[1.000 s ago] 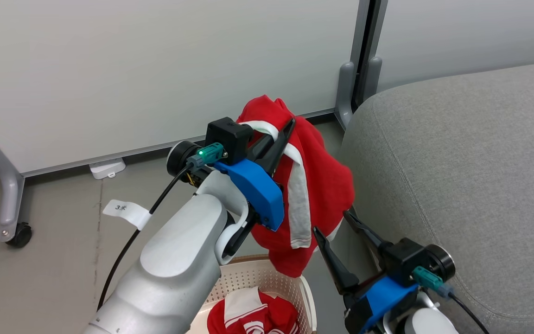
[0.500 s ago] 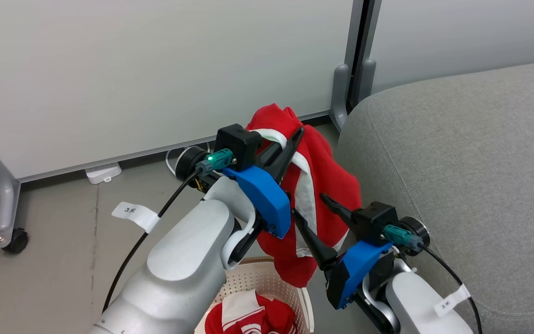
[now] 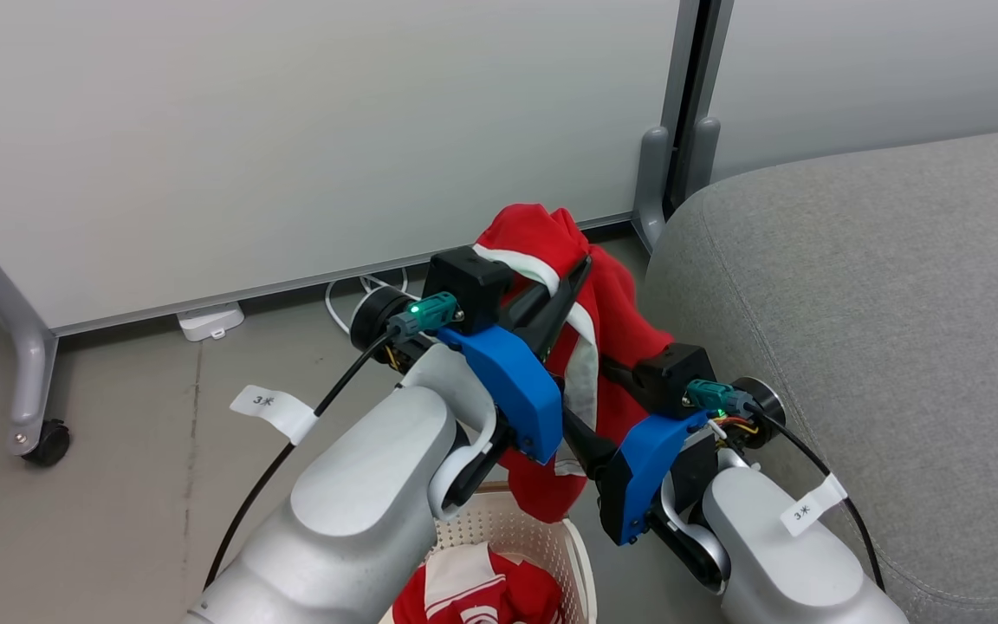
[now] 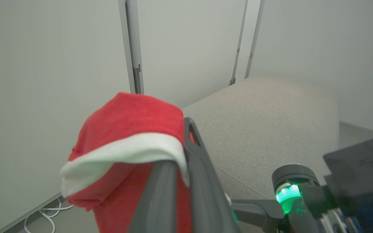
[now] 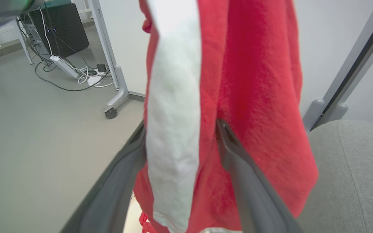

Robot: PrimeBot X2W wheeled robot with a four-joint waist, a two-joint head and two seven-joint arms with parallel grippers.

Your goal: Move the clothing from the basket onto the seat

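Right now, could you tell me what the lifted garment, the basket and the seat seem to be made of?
Lifted garment: soft matte fleece-like knit, fuzzy nap, white trim. Basket: probably moulded cream plastic, evenly perforated wall. Seat: grey woven upholstery, fine matte weave, stitched seam.

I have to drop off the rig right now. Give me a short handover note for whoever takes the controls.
Left gripper: shut on the lifted garment, held in the air above the basket, beside the seat.
Right gripper: open, fingers either side of the hanging cloth, not clamped.
Second garment: lying in the basket.
Done: one garment is out of the basket.
Left: lay it on the seat, then fetch the second.
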